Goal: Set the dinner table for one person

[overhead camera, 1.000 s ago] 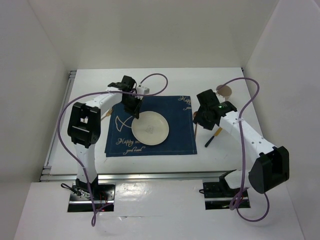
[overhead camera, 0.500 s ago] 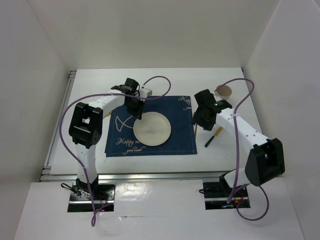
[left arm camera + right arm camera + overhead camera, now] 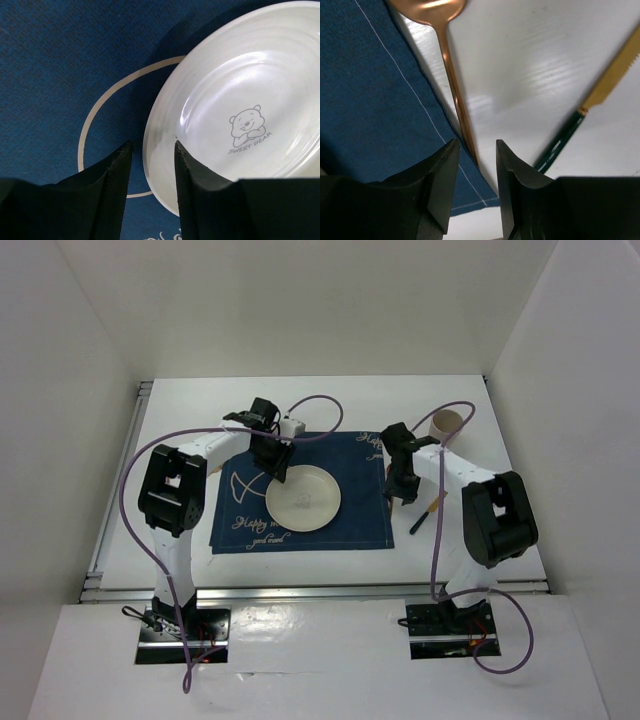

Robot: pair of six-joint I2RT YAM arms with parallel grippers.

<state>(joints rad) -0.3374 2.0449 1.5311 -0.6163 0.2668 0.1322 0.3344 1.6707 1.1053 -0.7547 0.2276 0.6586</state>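
The white dinner table (image 3: 330, 405) carries a navy placemat (image 3: 350, 525) with a white plate (image 3: 303, 497) on it. My left gripper (image 3: 275, 468) is open at the plate's far-left rim. In the left wrist view its fingers (image 3: 152, 150) straddle the rim of the plate (image 3: 240, 100) without pinching it. My right gripper (image 3: 398, 490) is open over the placemat's right edge. In the right wrist view (image 3: 476, 147) a copper spoon (image 3: 451, 60) lies along the mat edge, its handle end between the jaws. A knife (image 3: 425, 515) with a gold blade and dark handle (image 3: 560, 145) lies just right of it.
A tan cup (image 3: 449, 423) stands at the back right of the table. A thin tan item (image 3: 210, 470) lies left of the placemat, partly under my left arm. Aluminium rails run along the table's left and near edges (image 3: 300, 590). White walls enclose three sides.
My right arm folded in and its gripper moved slightly left over the spoon at the mat edge, uncovering the cup. The plate shifted slightly right. My left gripper barely moved.
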